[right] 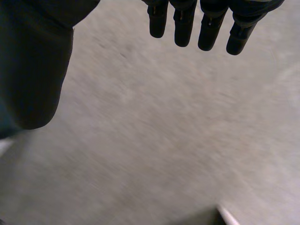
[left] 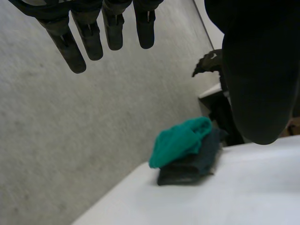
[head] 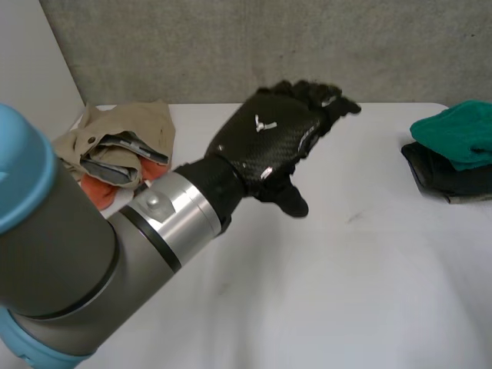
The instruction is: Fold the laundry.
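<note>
My left hand (head: 269, 138) hovers open above the back middle of the white table (head: 346, 300), fingers straight and nothing in it. Its own wrist view shows the straight fingers (left: 70, 47) and the thumb apart, with a folded green cloth (left: 180, 140) on a folded dark cloth (left: 192, 166) beyond them. In the head view that green cloth (head: 457, 132) and dark cloth (head: 442, 178) sit stacked at the table's right edge. An unfolded pile of tan cloth (head: 115, 138) lies at the back left. My right hand (right: 183, 28) is open and empty, facing a grey surface.
An orange cloth (head: 100, 192) and a grey one (head: 115, 165) are tucked into the tan pile. A grey wall (head: 231, 46) runs behind the table. My left forearm (head: 92, 261) crosses the near left of the table.
</note>
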Motion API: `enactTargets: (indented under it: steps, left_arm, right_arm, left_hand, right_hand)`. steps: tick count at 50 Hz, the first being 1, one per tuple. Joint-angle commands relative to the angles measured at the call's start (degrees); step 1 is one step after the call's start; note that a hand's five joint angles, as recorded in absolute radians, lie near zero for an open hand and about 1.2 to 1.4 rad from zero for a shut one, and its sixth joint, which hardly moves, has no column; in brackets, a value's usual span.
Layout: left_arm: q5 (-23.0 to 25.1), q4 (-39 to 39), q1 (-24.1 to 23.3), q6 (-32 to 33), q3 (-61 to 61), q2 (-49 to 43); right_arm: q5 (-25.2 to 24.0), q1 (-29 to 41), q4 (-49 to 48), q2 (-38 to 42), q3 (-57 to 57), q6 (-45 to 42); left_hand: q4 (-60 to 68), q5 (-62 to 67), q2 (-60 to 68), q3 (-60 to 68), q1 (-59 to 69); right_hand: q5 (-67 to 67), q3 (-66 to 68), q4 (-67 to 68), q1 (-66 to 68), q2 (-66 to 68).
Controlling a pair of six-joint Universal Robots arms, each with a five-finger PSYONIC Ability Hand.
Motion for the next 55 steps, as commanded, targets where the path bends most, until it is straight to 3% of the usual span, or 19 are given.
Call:
enactTargets:
  steps: [1,4,6,9,13,15,19,23,27,30,31,34,35,42,44,48,52,55]
  left_arm:
    - [-5.87,4.12,3.93,0.27,2.51,3.67]
    - [-11.31,4.30,9.19,0.71,4.62,3.67]
    - [-13.09,4.30,11.92,0.88,5.68,3.41]
    - [-13.80,4.47,18.25,1.50,7.00,1.13]
    - [-13.71,4.82,27.65,4.30,9.89,-5.98]
    - [-13.62,4.91,32.39,7.28,12.43,-11.67]
    - [-12.40,4.74,36.98,13.25,18.75,-23.61]
    - [-8.80,3.86,38.83,18.88,26.75,-34.96]
    - [-6.16,2.98,40.06,19.78,33.78,-42.62]
    - [-5.98,1.67,40.06,19.78,36.88,-45.54]
    - [-5.89,0.44,39.98,19.78,38.71,-46.85]
    - [-6.32,-0.80,39.54,19.69,40.31,-47.48]
    - [-6.50,-1.06,39.01,19.61,40.57,-46.87]
    - [-9.75,-1.42,32.95,16.10,38.03,-38.53]
    - [-10.19,-1.42,31.28,13.12,36.37,-35.37]
    - [-10.54,-1.42,24.36,0.75,32.85,-24.58]
    - [-11.16,-1.77,18.82,-5.95,32.49,-19.37]
    - [-13.52,-1.68,13.20,-7.20,33.01,-19.35]
  right_arm:
    - [3.09,11.08,-6.68,-8.03,1.46,4.94]
    - [1.06,14.78,-10.11,-12.97,6.73,8.47]
    - [-2.89,17.94,-13.72,-17.54,13.23,10.67]
    - [-9.90,23.82,-18.45,-21.06,22.00,11.74]
    - [-14.84,31.64,-20.58,-21.69,31.24,10.69]
    - [-15.03,33.77,-20.24,-21.43,34.07,9.54]
    - [-14.33,35.44,-18.30,-20.20,39.44,5.94]
    - [-14.24,35.54,-15.93,-16.42,42.17,2.52]
    - [-14.06,34.92,-13.73,-13.69,43.49,-0.04]
    - [-14.06,34.83,-12.15,-13.34,44.54,-1.18]
    - [-13.98,34.83,-11.97,-13.34,44.80,-1.27]
    - [-13.98,34.57,-11.80,-13.51,45.16,-1.27]
    - [-13.98,33.96,-11.80,-13.86,45.33,-1.27]
    - [-13.80,31.49,-11.71,-16.32,46.04,-0.57]
    - [-13.27,31.23,-11.80,-17.03,46.04,-0.39]
    - [-10.82,30.88,-11.80,-18.87,45.86,-0.13]
    - [-7.92,30.88,-11.80,-20.89,45.86,-0.04]
    - [-6.24,30.88,-11.80,-21.86,45.86,0.05]
  left_hand:
    - [-0.70,-1.70,-0.89,-0.92,-2.47]
    - [-0.86,-1.86,-1.05,-1.08,-2.64]
    - [-0.86,-1.86,-1.05,-1.08,-2.64]
    - [-1.37,-2.37,-1.56,-1.59,-3.14]
    - [-1.37,-2.37,-1.56,-1.59,-3.14]
    - [-1.54,-2.54,-1.73,-1.76,-3.31]
    - [-1.37,-2.37,-1.56,-1.59,-3.14]
    - [-0.20,-1.20,-0.39,-0.42,-1.97]
    - [1.82,0.82,1.63,1.60,0.05]
    - [14.04,13.04,13.86,13.83,12.27]
    - [30.09,29.09,29.90,29.87,28.32]
    - [62.61,61.61,62.42,62.39,60.83]
    - [68.02,67.02,67.84,67.80,66.25]
    - [68.08,67.08,67.89,67.86,66.31]
    - [68.08,67.08,67.89,67.86,66.31]
    - [68.08,67.08,67.89,67.86,66.31]
    - [68.08,67.08,67.89,67.86,66.31]
    - [68.08,67.08,67.89,67.86,66.31]
  right_hand:
    - [-2.89,-2.36,-2.27,-3.37,-2.57]
    - [-2.89,-2.36,-2.27,-3.37,-2.57]
    - [-2.89,-2.36,-2.27,-3.37,-2.57]
    - [-2.89,-2.36,-2.27,-3.37,-2.57]
    - [-2.89,-2.36,-2.27,-3.37,-2.57]
    - [-2.89,-2.36,-2.27,-3.37,-2.57]
    - [-2.89,-2.36,-2.27,-3.37,-2.57]
    - [-2.89,-2.36,-2.27,-3.37,-2.57]
    - [-2.89,-2.36,-2.27,-3.37,-2.57]
    - [-2.89,-2.36,-2.27,-3.37,-2.57]
    - [-2.89,-2.36,-2.27,-3.37,-2.57]
    - [-2.89,-2.36,-2.27,-3.37,-2.57]
    - [-2.89,-2.36,-2.27,-3.37,-2.57]
    - [-2.89,-2.36,-2.27,-3.37,-2.57]
    - [-2.89,-2.36,-2.27,-3.37,-2.57]
    - [-2.89,-2.36,-2.27,-3.37,-2.57]
    - [-2.89,-2.36,-2.27,-3.37,-2.57]
    - [-2.89,-2.36,-2.27,-3.37,-2.57]
